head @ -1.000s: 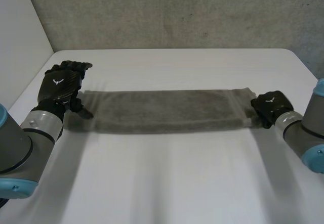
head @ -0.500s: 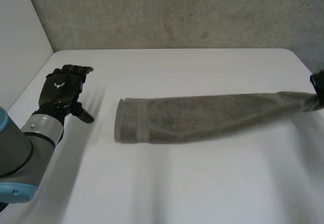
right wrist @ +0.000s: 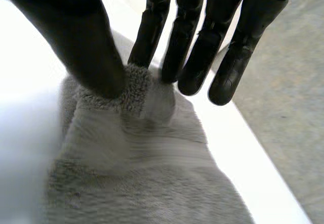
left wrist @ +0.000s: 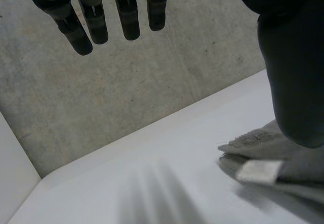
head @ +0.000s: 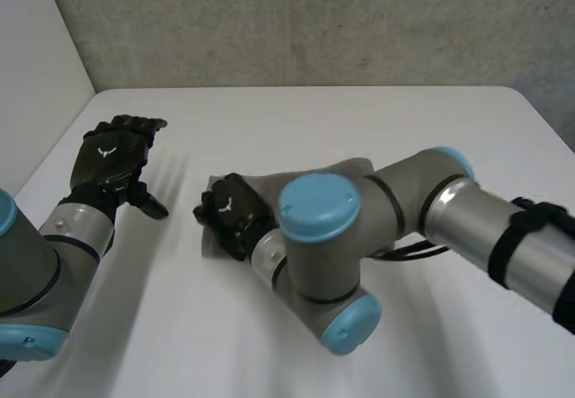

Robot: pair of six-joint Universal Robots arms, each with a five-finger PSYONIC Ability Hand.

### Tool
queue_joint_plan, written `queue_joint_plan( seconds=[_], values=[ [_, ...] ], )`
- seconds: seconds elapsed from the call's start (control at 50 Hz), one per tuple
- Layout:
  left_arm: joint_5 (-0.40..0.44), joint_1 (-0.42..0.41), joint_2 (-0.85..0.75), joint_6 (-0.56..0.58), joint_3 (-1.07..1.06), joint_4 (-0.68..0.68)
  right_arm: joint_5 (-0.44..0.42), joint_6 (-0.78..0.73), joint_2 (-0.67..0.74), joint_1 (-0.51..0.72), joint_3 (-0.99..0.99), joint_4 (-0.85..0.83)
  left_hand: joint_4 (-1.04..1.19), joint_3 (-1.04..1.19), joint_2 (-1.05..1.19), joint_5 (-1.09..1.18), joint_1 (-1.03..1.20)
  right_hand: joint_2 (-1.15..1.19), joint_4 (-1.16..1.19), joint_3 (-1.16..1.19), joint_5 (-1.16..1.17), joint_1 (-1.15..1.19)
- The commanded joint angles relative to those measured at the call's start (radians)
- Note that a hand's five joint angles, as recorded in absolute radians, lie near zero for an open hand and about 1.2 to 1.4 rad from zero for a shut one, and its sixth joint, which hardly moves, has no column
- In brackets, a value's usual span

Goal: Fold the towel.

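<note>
The grey towel (head: 349, 171) lies in the middle of the white table (head: 296, 119), doubled over on itself. My right arm reaches across it to the left. My right hand (head: 229, 212) is moving just above the towel's left end. In the right wrist view a bunched bit of the towel's edge (right wrist: 135, 88) stands between the right hand's thumb (right wrist: 86, 42) and its nearly straight fingers (right wrist: 195, 57), which touch it. My left hand (head: 110, 154) hovers to the left of the towel, fingers (left wrist: 129, 19) straight and empty. Beyond its thumb, the towel's end (left wrist: 255, 150) shows a white label.
A grey wall (head: 314, 21) runs along the table's far edge and a white panel (head: 36, 66) stands at the left. My right arm's wrist joints hang over the table's middle. Bare table lies in front and at the far right.
My right hand pulled the towel to the right, then carried its right end across onto the left end, and its fingers have loosened. My left hand stayed at the left, off the towel.
</note>
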Motion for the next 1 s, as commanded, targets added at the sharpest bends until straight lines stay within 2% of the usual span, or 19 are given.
queue_joint_plan(
  seconds=[0.02,0.08,0.18,0.4,0.44,0.46,0.5,0.52,0.56,0.62,0.7,0.78,0.82,0.84,0.88,0.9,0.94,1.0],
  values=[
    [0.000,-0.003,-0.001,0.002,-0.001,0.000,0.000,0.015,-0.074,-0.027,0.037,0.051,-0.076,-0.069,-0.078,-0.214,-0.081,-0.673,-0.706,-0.684,-0.690,-0.677],
    [0.000,-0.004,-0.001,0.003,0.000,0.000,0.000,0.017,-0.116,-0.060,0.068,0.054,-0.076,-0.069,-0.078,-0.214,-0.081,-0.673,-0.706,-0.684,-0.690,-0.677],
    [0.000,-0.007,-0.001,0.004,0.000,0.000,-0.005,0.018,-0.280,-0.214,0.264,0.045,-0.076,-0.069,-0.078,-0.214,-0.081,-0.673,-0.706,-0.684,-0.690,-0.677],
    [0.000,-0.009,-0.001,0.004,0.000,0.000,0.003,-0.019,-0.294,-0.370,0.506,0.024,-0.076,-0.069,-0.078,-0.214,-0.081,-0.637,-0.670,-0.648,-0.653,-0.641],
    [0.000,-0.009,-0.003,0.004,0.000,0.000,0.008,-0.049,-0.277,-0.409,0.548,-0.030,-0.079,-0.072,-0.081,-0.217,-0.084,-0.403,-0.436,-0.414,-0.419,-0.407],
    [0.000,-0.010,-0.004,0.004,0.000,0.000,0.008,-0.049,-0.277,-0.410,0.548,-0.030,-0.079,-0.072,-0.081,-0.217,-0.084,-0.402,-0.435,-0.413,-0.418,-0.406],
    [0.000,-0.010,-0.004,0.004,0.000,0.000,0.012,-0.088,-0.265,-0.437,0.567,-0.077,-0.079,-0.072,-0.081,-0.217,-0.084,-0.069,-0.102,-0.080,-0.085,-0.073],
    [0.000,-0.012,-0.003,0.004,-0.001,0.000,0.012,-0.088,-0.265,-0.437,0.567,-0.078,-0.079,-0.072,-0.081,-0.217,-0.084,-0.067,-0.100,-0.078,-0.084,-0.071],
    [-0.001,-0.013,-0.003,0.004,-0.001,0.000,0.024,-0.132,-0.268,-0.449,0.568,-0.097,-0.079,-0.072,-0.081,-0.217,-0.084,0.491,0.458,0.480,0.474,0.487],
    [-0.001,-0.020,-0.001,0.002,-0.003,0.000,0.035,-0.152,-0.280,-0.451,0.567,-0.102,-0.079,-0.072,-0.081,-0.217,-0.084,0.548,0.515,0.537,0.532,0.544],
    [-0.001,-0.026,0.003,0.002,-0.003,0.000,0.092,-0.190,-0.320,-0.437,0.536,-0.125,-0.079,-0.072,-0.081,-0.217,-0.084,0.548,0.515,0.537,0.532,0.544],
    [-0.001,-0.030,0.014,0.002,0.000,0.000,0.095,-0.226,-0.325,-0.422,0.489,-0.142,-0.079,-0.072,-0.081,-0.217,-0.084,0.548,0.515,0.537,0.532,0.544],
    [-0.001,-0.038,0.016,0.002,0.005,0.000,0.087,-0.291,-0.288,-0.318,0.423,-0.151,-0.079,-0.072,-0.081,-0.217,-0.084,0.548,0.515,0.537,0.532,0.544],
    [-0.003,-0.047,0.019,0.002,0.011,0.000,0.087,-0.292,-0.288,-0.317,0.423,-0.151,-0.079,-0.072,-0.081,-0.217,-0.084,0.548,0.515,0.537,0.532,0.544],
    [-0.003,-0.050,0.020,0.002,0.017,0.000,0.069,-0.376,-0.210,-0.194,0.324,-0.148,-0.079,-0.072,-0.081,-0.217,-0.084,0.548,0.515,0.537,0.532,0.544],
    [-0.003,-0.052,0.023,0.002,0.026,0.000,0.069,-0.376,-0.210,-0.193,0.323,-0.148,-0.079,-0.072,-0.081,-0.217,-0.084,0.548,0.515,0.537,0.532,0.544],
    [-0.006,-0.052,0.025,0.002,0.038,0.000,0.006,-0.422,-0.144,-0.114,0.259,-0.144,-0.079,-0.072,-0.081,-0.217,-0.084,0.548,0.515,0.537,0.532,0.544],
    [-0.010,-0.050,0.023,-0.001,0.061,0.000,-0.046,-0.428,-0.108,-0.080,0.232,-0.142,-0.079,-0.072,-0.081,-0.217,-0.084,0.548,0.515,0.537,0.532,0.544]
  ],
)
